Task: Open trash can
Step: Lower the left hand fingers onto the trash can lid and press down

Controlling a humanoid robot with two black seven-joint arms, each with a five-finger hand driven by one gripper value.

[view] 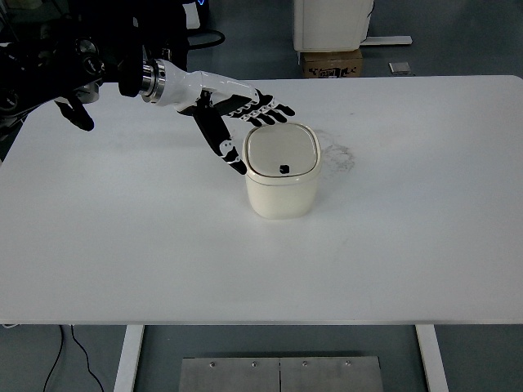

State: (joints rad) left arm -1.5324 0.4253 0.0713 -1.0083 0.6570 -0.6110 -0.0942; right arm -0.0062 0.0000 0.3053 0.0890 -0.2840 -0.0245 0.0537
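Note:
A small cream trash can stands on the white table, a little right of its middle. Its flat lid lies shut, with a small dark knob near its front edge. My left hand reaches in from the upper left, white with black finger joints. Its fingers are spread and stretched toward the can's far-left rim, and the thumb hangs down beside the can's left wall. The hand holds nothing. Whether the fingertips touch the lid's edge I cannot tell.
A cardboard box and a white unit stand on the floor beyond the table's far edge. Black arm hardware fills the upper left corner. A faint smudge marks the tabletop right of the can.

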